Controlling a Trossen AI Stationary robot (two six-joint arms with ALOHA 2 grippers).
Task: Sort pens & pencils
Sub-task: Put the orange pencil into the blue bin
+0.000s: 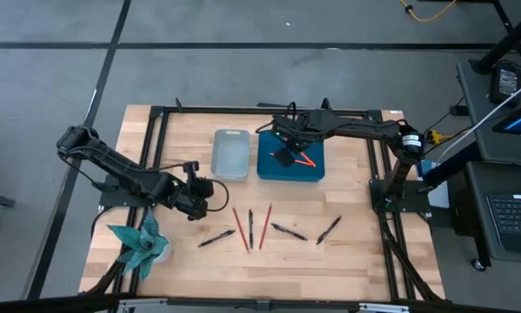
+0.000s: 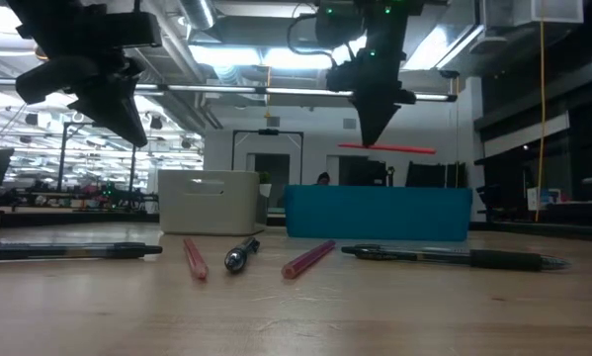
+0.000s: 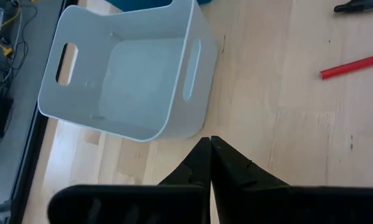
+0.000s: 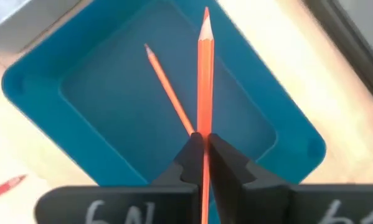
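We see the right gripper (image 4: 203, 146) clamped on a red pencil (image 4: 205, 81) above the blue bin (image 1: 290, 167), which holds a second pencil (image 4: 167, 90). At 9 o'clock from that bin sits the white bin (image 1: 230, 154). The left gripper (image 3: 210, 155) hangs closed and empty at 7 o'clock from the white bin

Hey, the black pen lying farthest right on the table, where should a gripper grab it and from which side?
Grip the black pen at mid-barrel, coming straight down from above. It lies flat and diagonal on the table, apart from the other pens, so the fingers should straddle the barrel across its slant.
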